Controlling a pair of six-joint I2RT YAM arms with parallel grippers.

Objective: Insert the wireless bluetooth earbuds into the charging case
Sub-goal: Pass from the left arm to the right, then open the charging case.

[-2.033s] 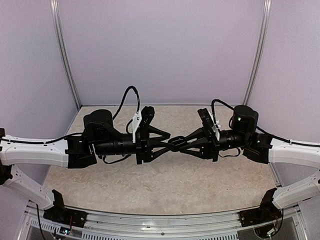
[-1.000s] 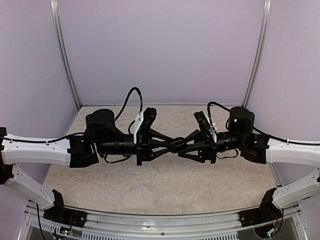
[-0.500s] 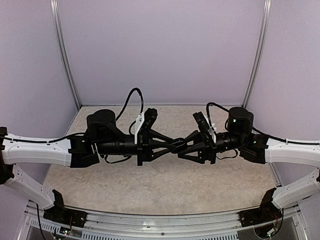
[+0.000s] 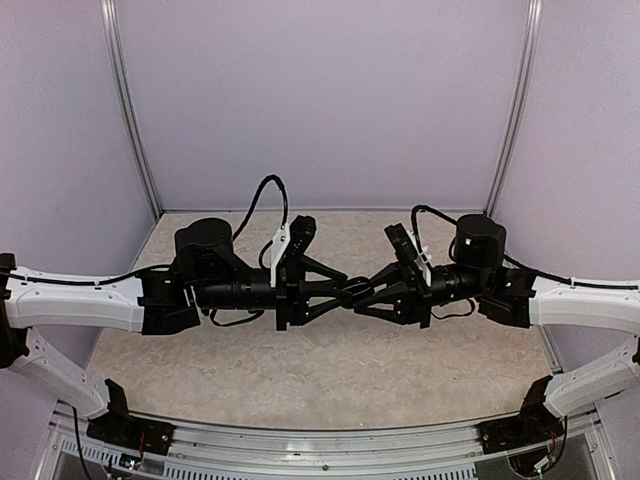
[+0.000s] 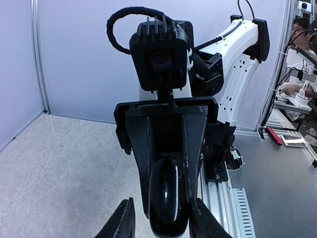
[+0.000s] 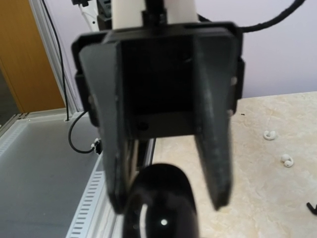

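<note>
White links [image 4: 70,300], black joints [image 4: 203,243], looped cables [image 4: 262,193], black left tool [image 4: 349,291] and right tool [image 4: 363,290]

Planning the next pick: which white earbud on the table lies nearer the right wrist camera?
The earbud lower and further right in the right wrist view; the other earbud lies beyond it, higher in the frame.

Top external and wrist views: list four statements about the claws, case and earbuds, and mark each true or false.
1. The left claw and right claw meet tip to tip above the table. True.
2. The charging case lies on the table. False: it is held in the air between the claws.
3. Two white earbuds lie loose on the table. True.
4. The left claw is pinched fully shut. False: its fingers stand apart on either side of the charging case.
</note>
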